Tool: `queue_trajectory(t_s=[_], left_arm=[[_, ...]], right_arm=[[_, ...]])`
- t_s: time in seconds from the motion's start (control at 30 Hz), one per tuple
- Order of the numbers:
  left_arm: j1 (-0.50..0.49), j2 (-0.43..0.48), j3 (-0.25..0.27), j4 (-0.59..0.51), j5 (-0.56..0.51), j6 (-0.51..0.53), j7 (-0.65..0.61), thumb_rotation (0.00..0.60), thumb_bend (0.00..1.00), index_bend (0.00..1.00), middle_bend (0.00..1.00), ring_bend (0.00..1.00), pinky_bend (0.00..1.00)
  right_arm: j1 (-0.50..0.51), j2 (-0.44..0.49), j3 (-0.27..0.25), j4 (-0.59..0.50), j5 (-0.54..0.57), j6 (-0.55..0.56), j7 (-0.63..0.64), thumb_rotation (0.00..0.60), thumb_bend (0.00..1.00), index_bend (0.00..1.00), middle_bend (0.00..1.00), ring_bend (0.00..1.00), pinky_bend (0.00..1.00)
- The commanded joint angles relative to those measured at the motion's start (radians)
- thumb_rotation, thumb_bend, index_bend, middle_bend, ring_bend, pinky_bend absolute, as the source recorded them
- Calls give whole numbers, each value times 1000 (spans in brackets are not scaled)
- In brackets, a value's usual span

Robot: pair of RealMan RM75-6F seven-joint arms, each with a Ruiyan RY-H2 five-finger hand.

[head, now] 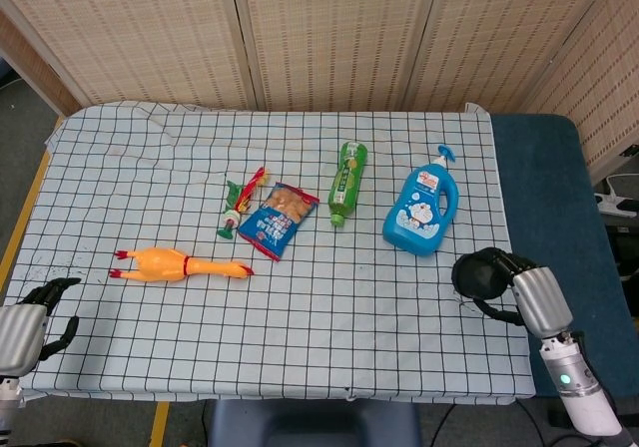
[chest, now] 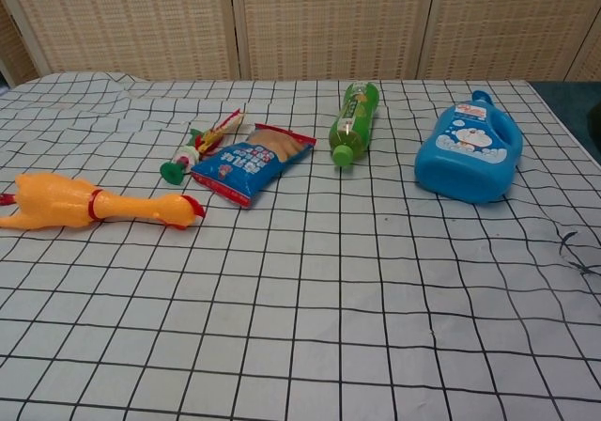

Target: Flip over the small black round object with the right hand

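The small black round object hangs over the right edge of the checked tablecloth, just below the blue bottle. My right hand grips it from the right, with dark fingers wrapped around its rim. Which face of the object points up cannot be made out. My left hand hovers at the front left corner of the table, fingers apart and holding nothing. Neither hand shows in the chest view.
A blue detergent bottle, a lying green bottle, a blue snack bag, a wrapped candy and a yellow rubber chicken lie across the table. A dark blue surface borders the right side.
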Motion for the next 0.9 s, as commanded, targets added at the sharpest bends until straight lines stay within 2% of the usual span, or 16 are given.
queue_trajectory(t_s=[0.03, 0.17, 0.37, 0.47, 0.6, 0.77, 0.83, 0.9], left_arm=[[1, 0, -1, 2, 0, 3, 4, 600, 434, 227, 253, 323, 634], [-1, 1, -3, -1, -8, -5, -2, 600, 434, 227, 253, 324, 634], [-1, 1, -1, -2, -5, -5, -3, 600, 434, 227, 253, 324, 634], [-1, 0, -2, 2, -2, -1, 1, 600, 434, 227, 253, 324, 634], [-1, 0, -2, 1, -4, -2, 1, 600, 433, 227, 253, 324, 634], [-1, 1, -2, 1, -6, -6, -1, 600, 434, 227, 253, 324, 634], [-2, 2, -3, 0, -5, -5, -5, 600, 434, 228, 253, 324, 634], [-1, 3, -3, 2, -3, -3, -3, 600, 434, 227, 253, 324, 634]], right_arm=[[-16, 9, 35, 57, 203, -158, -348, 600, 296, 558, 466, 368, 490], [-15, 0, 69, 50, 274, -169, -429, 600, 296, 558, 466, 367, 490], [-5, 9, 69, -12, 234, -148, -384, 600, 296, 558, 466, 367, 490], [12, 40, 54, -113, 166, -137, -388, 600, 295, 558, 466, 367, 490], [22, 57, 48, -167, 138, -137, -396, 600, 296, 558, 466, 367, 490], [89, 151, 41, -473, 36, -193, -511, 600, 296, 558, 466, 367, 490], [84, 160, 40, -505, 47, -189, -561, 600, 295, 558, 466, 367, 490], [74, 157, 35, -490, 82, -194, -582, 600, 295, 558, 466, 367, 490]])
